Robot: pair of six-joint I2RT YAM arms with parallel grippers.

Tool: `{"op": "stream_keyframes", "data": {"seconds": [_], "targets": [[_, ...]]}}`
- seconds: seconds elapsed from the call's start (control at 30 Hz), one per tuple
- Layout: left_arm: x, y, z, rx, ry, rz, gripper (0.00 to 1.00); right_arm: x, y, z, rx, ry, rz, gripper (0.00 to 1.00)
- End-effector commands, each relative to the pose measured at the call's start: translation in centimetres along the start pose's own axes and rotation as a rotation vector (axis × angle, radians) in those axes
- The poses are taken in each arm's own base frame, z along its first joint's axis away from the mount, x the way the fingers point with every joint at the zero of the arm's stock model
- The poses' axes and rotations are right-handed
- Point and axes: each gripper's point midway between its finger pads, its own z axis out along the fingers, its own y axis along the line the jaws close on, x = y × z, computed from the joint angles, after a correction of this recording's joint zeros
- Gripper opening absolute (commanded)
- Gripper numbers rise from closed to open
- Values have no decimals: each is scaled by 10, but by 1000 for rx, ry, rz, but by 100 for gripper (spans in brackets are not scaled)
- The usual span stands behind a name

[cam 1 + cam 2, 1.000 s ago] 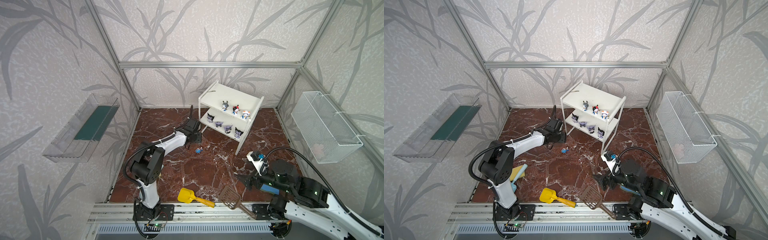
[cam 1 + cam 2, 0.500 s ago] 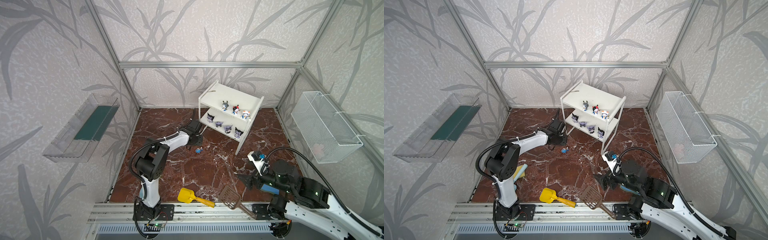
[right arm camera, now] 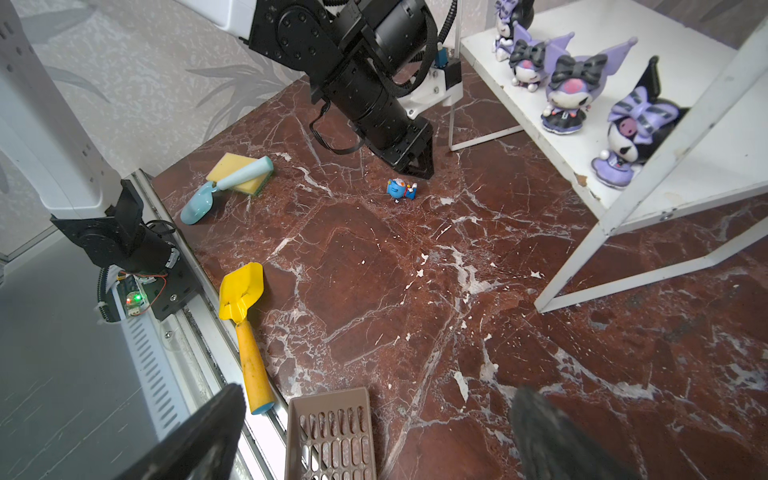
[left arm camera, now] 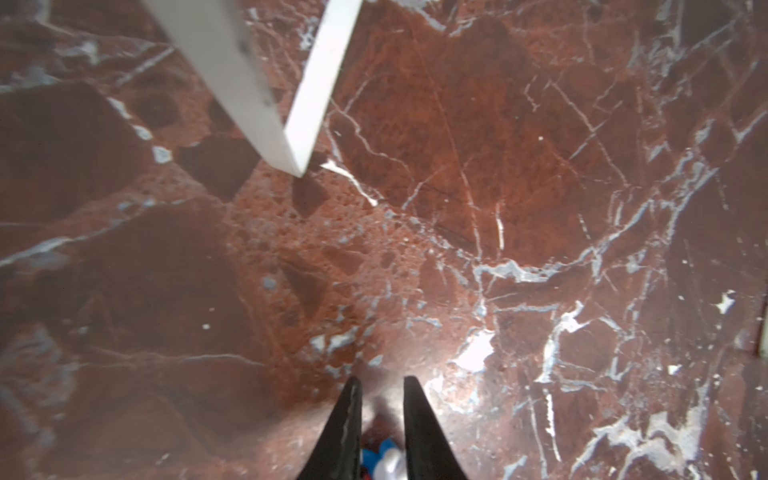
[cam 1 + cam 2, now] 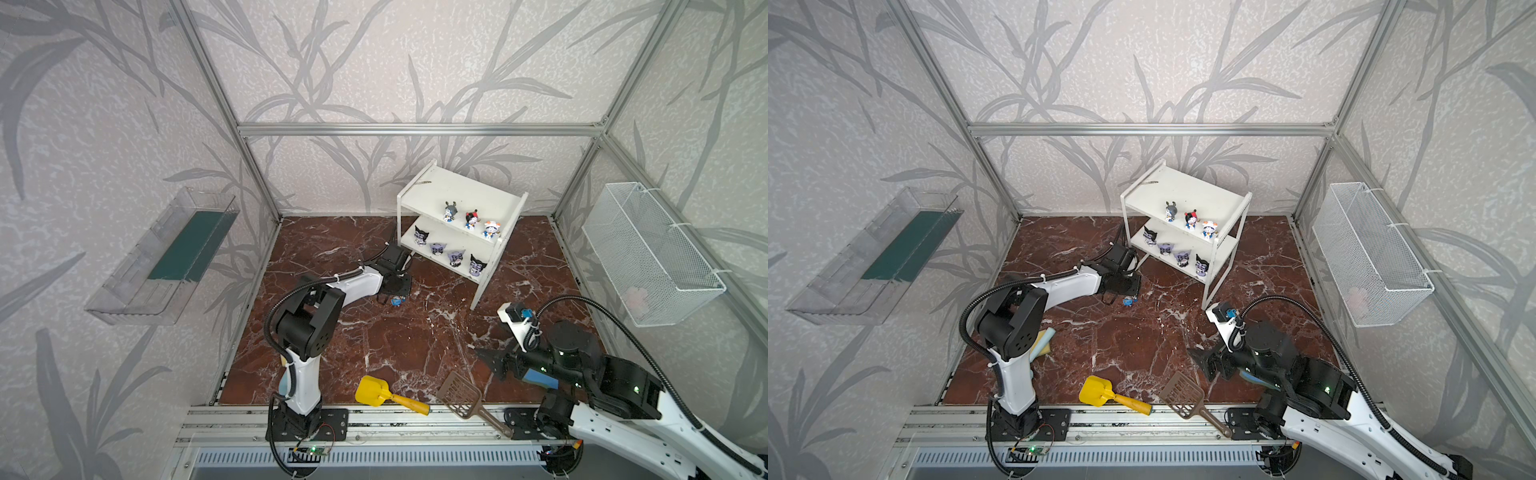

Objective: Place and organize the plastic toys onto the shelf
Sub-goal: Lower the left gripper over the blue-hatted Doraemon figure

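Note:
One small blue-and-white plastic toy [image 5: 397, 301] [image 3: 401, 190] lies on its side on the red marble floor. My left gripper [image 5: 402, 289] [image 3: 422, 168] points down with its tips just beside and above that toy, slightly open and closing; in the left wrist view the toy [image 4: 380, 457] shows through the narrow gap under the fingers [image 4: 349, 415], and nothing looks held. The white shelf [image 5: 457, 187] carries three toys of mixed colours on its top tier and several black-purple toys [image 5: 456, 257] [image 3: 567, 89] on the lower tier. My right gripper [image 5: 484, 357] [image 3: 380, 390] hovers open and empty near the front right.
A yellow scoop [image 5: 374, 390] and a brown slotted scoop [image 5: 461, 392] lie at the front edge. A yellow sponge with a light blue scoop [image 3: 241, 174] sits behind the left arm's base. A wire basket [image 5: 648, 253] hangs on the right wall, a clear tray [image 5: 166, 257] on the left.
My left gripper has dropped from beside the shelf toward the blue toy on the floor and its jaws are closing. The toy and the right arm have not moved.

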Motion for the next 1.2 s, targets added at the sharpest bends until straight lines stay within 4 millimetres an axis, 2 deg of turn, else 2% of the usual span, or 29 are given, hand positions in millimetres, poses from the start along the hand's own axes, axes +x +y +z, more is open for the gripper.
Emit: {"op": "stream_keyframes", "data": {"seconds": [0.0,0.3,0.5,0.73,0.8,0.87,0.93,1.07,1.17], "targets": [[12,-5,6,22,18,-12,20,4,-2,-1,10,5,-1,99],[31,-15,6,36,47,-1,18,4,-2,-3,6,3,-1,99],[55,-25,-3,42,79,36,16,4,-2,-3,7,-1,-1,99],[107,-33,-36,17,145,102,16,5,-1,-2,0,3,-5,99],[125,-25,-50,-22,164,108,16,5,-1,-1,-3,4,-6,99],[133,-9,-65,-80,165,92,16,5,0,0,-6,4,-8,99],[131,-5,-82,-84,134,99,16,5,0,1,-7,6,-10,99],[109,-30,-111,49,24,103,22,6,1,5,-9,15,-14,99],[98,-27,-121,39,-33,51,38,7,2,6,-11,23,-14,99]]}}
